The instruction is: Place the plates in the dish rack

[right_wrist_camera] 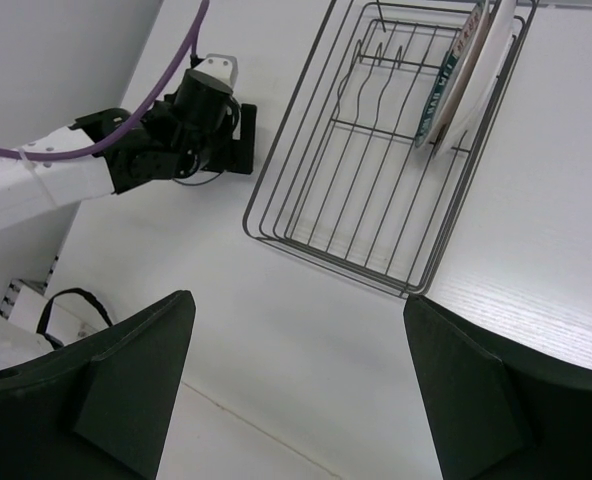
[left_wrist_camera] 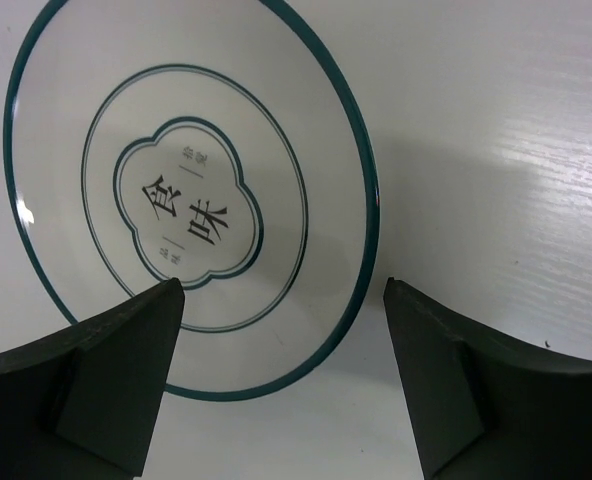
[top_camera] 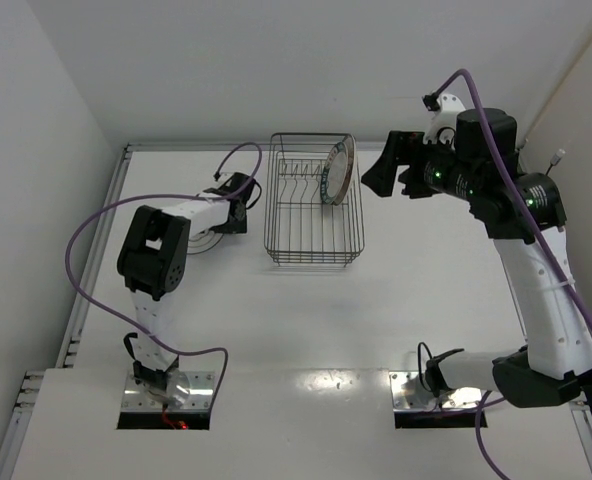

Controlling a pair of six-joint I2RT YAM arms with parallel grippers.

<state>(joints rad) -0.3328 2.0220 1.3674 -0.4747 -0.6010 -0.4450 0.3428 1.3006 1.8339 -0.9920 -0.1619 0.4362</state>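
**Item 1: ringed plate** (left_wrist_camera: 201,200). White, with thin dark teal rings and a lobed centre medallion bearing printed characters. It lies flat on the table (top_camera: 306,330), just outside the dish rack's 9 o'clock side, partly covered from above by the left gripper.

**Item 2: dish rack** (top_camera: 314,262). A rectangular basket of thin dark wire with upright divider prongs, standing near the table's centre, toward 12 o'clock.

**Item 3: teal-rimmed plate** (right_wrist_camera: 444,95). It stands on edge inside the rack, at the 2 o'clock corner, tilted, its patterned face turned toward the rack's interior.

**Item 4: second racked plate** (right_wrist_camera: 484,70). It is white on the side that shows, on edge, just beside item 3 and against the 3 o'clock wall. Its face pattern cannot be made out.

**Item 5: left gripper** (left_wrist_camera: 281,292). Held low over the ringed plate, fingers spread wide. The plate's near rim shows in the gap between them. Whether they touch it cannot be told.

**Item 6: right gripper** (right_wrist_camera: 298,303). Raised off the table at the rack's 3 o'clock side, jaws spread, nothing between them.
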